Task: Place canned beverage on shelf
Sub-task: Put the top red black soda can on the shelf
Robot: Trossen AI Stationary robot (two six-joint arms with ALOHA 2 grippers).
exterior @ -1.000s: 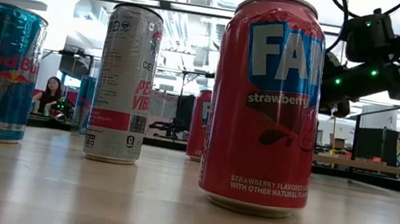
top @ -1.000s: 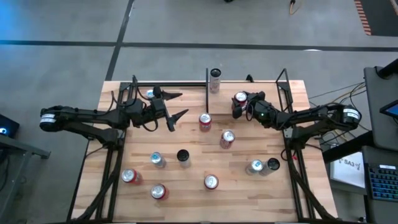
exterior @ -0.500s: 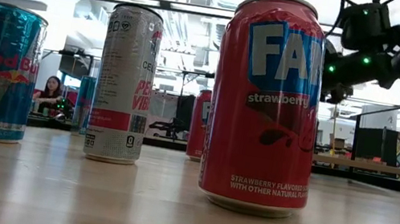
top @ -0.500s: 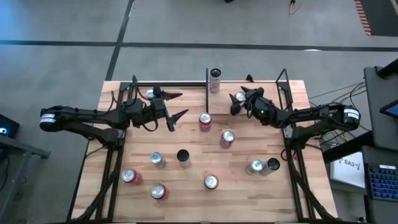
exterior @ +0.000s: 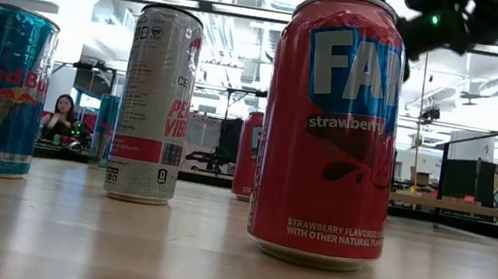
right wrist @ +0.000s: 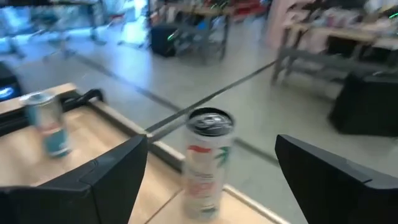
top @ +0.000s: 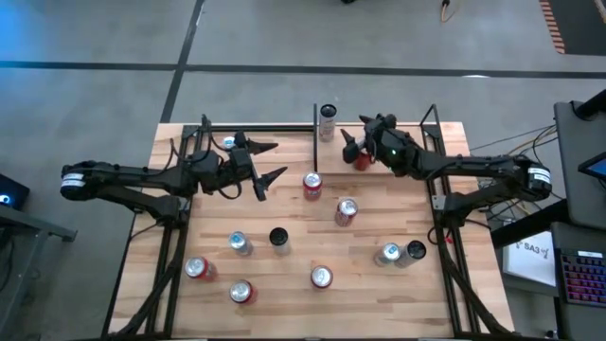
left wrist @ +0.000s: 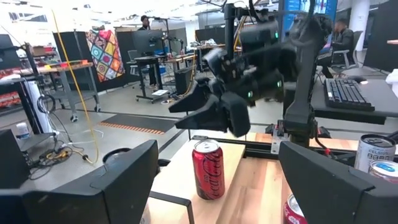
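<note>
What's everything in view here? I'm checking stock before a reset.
table: one, light wood, centre
shelf frame: one, black rods, table's far edge
tall can: one, white, far edge by the middle post
cola can: one, red, beneath the right gripper
black-topped white or silver cans: two, near half
other cans: eight, red or blue, scattered on the table
people: at least two, in the background room
left gripper: dark, open, above the table's far left
right gripper: dark, open, over the cola can
</note>
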